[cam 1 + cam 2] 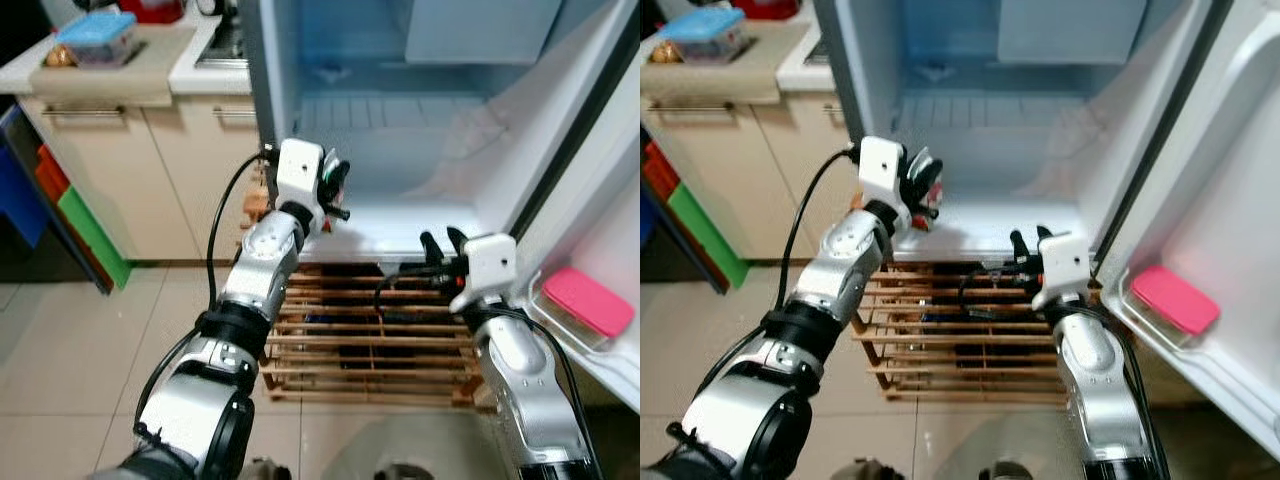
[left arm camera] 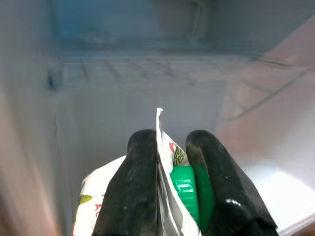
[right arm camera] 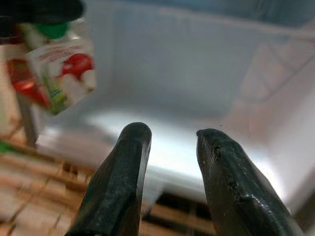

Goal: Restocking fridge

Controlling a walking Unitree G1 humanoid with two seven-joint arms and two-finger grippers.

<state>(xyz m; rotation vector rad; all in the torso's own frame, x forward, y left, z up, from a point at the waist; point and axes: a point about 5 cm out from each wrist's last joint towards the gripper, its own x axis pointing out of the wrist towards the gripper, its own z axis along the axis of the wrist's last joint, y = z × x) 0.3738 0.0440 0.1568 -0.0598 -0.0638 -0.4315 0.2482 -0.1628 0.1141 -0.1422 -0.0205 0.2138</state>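
The fridge [image 1: 560,130] stood open across the upper middle and right of the frame, its white interior lit. The left hand [image 1: 335,190], just left of centre, was raised at the fridge's front edge with its two black fingers [image 2: 138,187] pinched shut on the top seam of a small carton [image 3: 59,64], white with red fruit and a green cap. The carton hung at the mouth of the lower compartment, above its floor. The right hand [image 1: 440,245], lower and right of centre, sat just below the fridge's bottom edge, its fingers parted and holding nothing.

A pink container [image 1: 588,302] lay in the door shelf [image 1: 570,345] at the right. A wooden rack [image 1: 370,340] stood on the floor beneath the fridge. A blue-lidded box [image 1: 97,37] rested on the desk [image 1: 120,70] at upper left.
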